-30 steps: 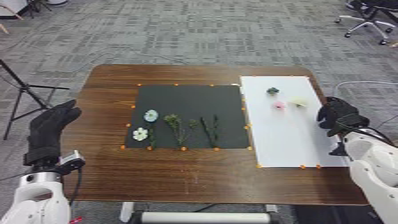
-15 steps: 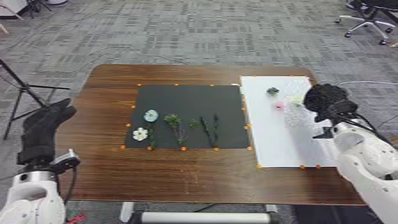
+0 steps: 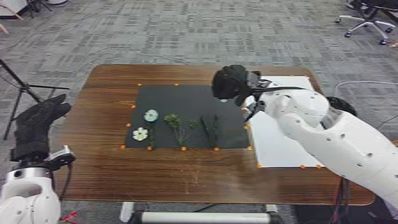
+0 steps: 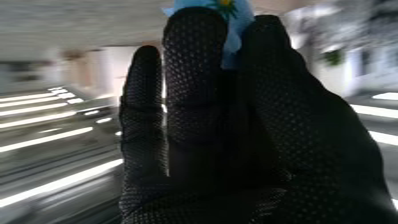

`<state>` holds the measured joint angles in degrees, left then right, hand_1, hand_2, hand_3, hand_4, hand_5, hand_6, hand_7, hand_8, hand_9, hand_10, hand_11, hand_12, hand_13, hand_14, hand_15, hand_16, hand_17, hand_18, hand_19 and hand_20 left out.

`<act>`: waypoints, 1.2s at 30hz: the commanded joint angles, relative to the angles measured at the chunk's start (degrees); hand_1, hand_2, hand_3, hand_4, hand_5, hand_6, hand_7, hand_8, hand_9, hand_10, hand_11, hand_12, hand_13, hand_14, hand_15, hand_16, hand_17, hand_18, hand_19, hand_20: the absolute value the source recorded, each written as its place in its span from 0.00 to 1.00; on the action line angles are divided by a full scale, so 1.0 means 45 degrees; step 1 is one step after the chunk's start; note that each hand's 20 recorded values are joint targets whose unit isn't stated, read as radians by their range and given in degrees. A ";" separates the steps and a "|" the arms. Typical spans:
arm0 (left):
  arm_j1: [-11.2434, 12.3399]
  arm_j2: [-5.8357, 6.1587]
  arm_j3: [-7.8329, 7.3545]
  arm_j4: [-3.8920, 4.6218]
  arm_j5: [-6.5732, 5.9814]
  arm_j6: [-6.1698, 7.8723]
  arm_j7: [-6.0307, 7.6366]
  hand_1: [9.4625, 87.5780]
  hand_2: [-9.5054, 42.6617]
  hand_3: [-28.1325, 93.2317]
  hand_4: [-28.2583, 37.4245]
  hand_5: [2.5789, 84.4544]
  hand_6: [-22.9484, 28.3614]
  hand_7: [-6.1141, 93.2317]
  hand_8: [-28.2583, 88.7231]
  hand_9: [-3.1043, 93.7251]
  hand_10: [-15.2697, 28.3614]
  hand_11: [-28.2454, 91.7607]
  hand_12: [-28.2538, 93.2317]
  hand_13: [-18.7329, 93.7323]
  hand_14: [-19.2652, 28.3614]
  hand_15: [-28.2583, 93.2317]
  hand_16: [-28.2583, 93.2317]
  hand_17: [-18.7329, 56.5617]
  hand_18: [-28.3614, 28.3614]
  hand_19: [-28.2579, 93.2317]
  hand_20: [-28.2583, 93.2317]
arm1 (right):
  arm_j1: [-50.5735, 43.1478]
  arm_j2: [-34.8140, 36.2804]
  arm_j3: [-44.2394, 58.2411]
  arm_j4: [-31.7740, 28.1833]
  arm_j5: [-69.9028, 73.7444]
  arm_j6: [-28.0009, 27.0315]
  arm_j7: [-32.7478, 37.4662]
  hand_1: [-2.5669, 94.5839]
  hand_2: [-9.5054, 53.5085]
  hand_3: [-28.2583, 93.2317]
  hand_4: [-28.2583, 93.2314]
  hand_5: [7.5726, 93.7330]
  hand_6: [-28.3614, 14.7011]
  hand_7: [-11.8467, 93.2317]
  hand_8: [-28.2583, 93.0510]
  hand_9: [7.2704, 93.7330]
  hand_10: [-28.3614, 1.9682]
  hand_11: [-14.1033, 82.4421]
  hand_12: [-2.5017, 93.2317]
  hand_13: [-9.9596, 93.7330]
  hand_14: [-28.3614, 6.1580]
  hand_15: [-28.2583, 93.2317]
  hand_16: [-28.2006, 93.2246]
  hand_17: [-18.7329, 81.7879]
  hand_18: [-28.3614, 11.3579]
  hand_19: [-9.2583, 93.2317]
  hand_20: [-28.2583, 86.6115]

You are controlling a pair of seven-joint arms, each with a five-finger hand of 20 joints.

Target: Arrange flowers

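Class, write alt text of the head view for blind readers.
The robot's right hand hangs over the far right corner of a black mat that bears a pale blue flower, a white flower and green sprigs. A white sheet lies beside it on the table; the left hand is beyond the left edge.

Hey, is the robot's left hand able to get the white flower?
Probably yes. The left hand is by the table's left edge, and the white flower lies near that side. Only bare wood and a bit of black mat seem to be between them.
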<state>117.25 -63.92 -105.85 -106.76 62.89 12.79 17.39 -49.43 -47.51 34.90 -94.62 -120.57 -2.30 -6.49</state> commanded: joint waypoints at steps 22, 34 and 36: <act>-0.0634 0.0217 0.0624 0.0263 0.0073 -0.0435 -0.0153 0.22 0.29 0.79 0.03 0.67 0.39 0.22 0.17 0.58 0.67 0.42 0.35 0.54 0.76 0.40 0.26 0.33 0.73 0.33 0.39 | 0.0564 -0.5822 -0.1347 0.4076 -0.3557 0.1695 -0.2563 0.65 0.00 0.72 0.07 0.77 0.76 0.38 0.25 0.88 0.67 0.19 0.36 0.86 0.73 0.48 0.62 0.52 0.34 0.53 0.70; -0.0790 0.0216 0.0772 0.0289 0.0071 -0.0550 0.0008 0.22 0.29 0.79 0.03 0.67 0.39 0.22 0.17 0.58 0.67 0.42 0.35 0.54 0.76 0.40 0.26 0.33 0.73 0.33 0.39 | 0.0595 -0.6111 -0.1110 0.4482 -0.4591 0.1443 -0.2474 0.64 0.00 0.73 0.07 0.76 0.77 0.38 0.24 0.88 0.68 0.18 0.35 0.85 0.73 0.48 0.62 0.52 0.34 0.53 0.70; -0.0800 0.0200 0.0763 0.0291 0.0085 -0.0574 0.0014 0.22 0.29 0.79 0.03 0.67 0.39 0.22 0.17 0.58 0.67 0.42 0.35 0.54 0.76 0.40 0.26 0.33 0.73 0.33 0.39 | 0.0474 -0.6181 -0.0930 0.4578 -0.4876 0.1361 -0.2433 0.64 0.00 0.73 0.07 0.76 0.77 0.39 0.24 0.88 0.68 0.18 0.35 0.85 0.73 0.48 0.63 0.51 0.34 0.53 0.70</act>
<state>114.15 -63.09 -102.76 -105.45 63.04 11.15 16.96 -47.11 -74.14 29.20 -75.19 -139.14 3.53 -15.80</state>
